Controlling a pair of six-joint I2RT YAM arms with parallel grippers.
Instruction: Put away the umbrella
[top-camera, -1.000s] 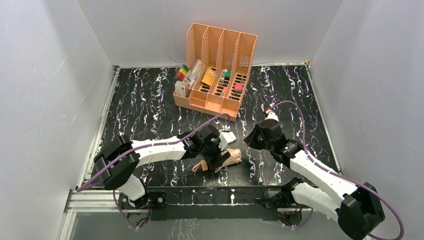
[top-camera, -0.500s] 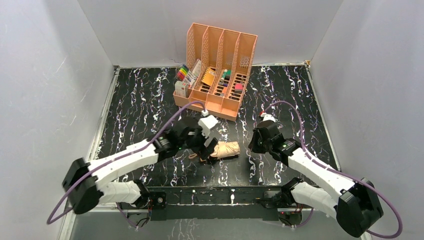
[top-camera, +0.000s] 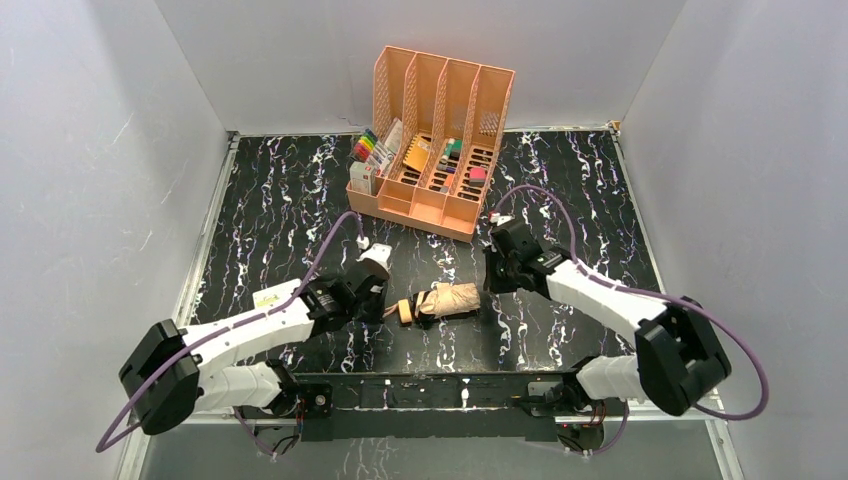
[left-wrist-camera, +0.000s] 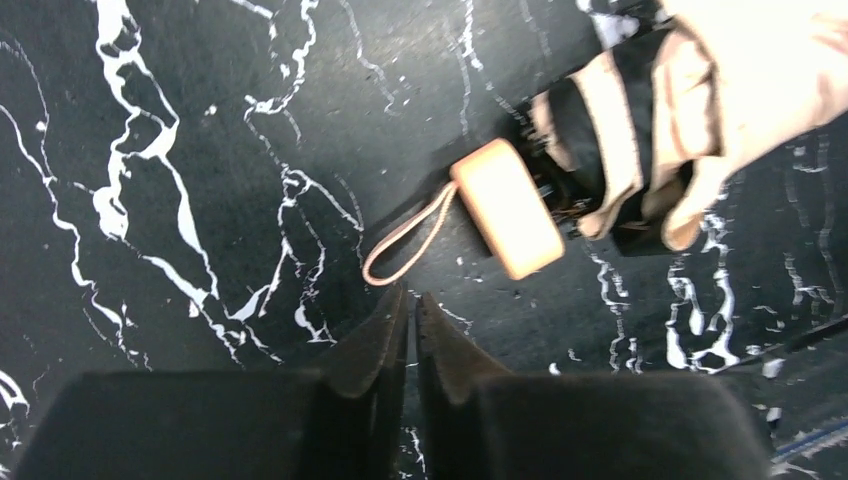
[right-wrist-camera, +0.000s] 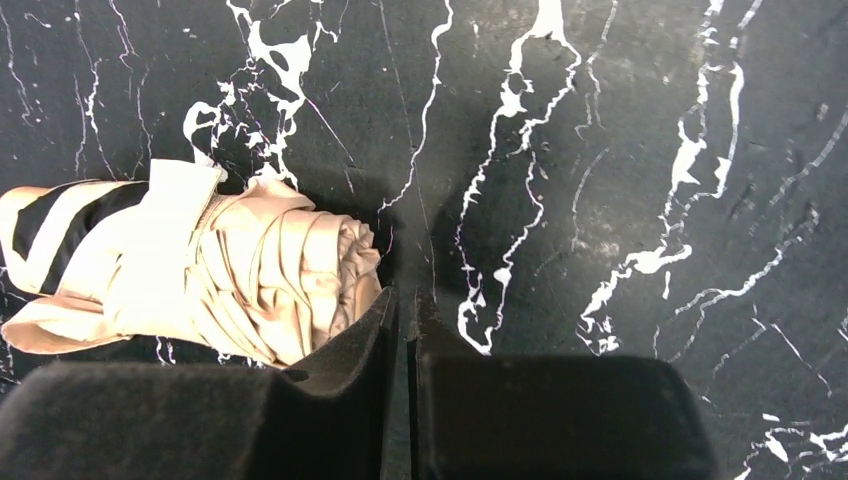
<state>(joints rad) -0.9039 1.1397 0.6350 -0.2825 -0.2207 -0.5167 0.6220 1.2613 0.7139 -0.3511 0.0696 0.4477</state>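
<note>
Both the left fingers (left-wrist-camera: 365, 350) and right fingers (right-wrist-camera: 360, 350) are nearly closed on nothing, flanking the umbrella (top-camera: 450, 299).

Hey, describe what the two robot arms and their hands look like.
The left arm and right arm have white shells with black joints; a purple cable trails along each. The left hand and right hand each have two black wedge-shaped fingers.

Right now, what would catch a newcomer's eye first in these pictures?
The folded tan-and-black umbrella lies on the black marbled table near its front edge, between the left gripper and the right gripper, neither holding it. Behind, toward the back wall, stands a peach file organizer full of small colourful things.
</note>
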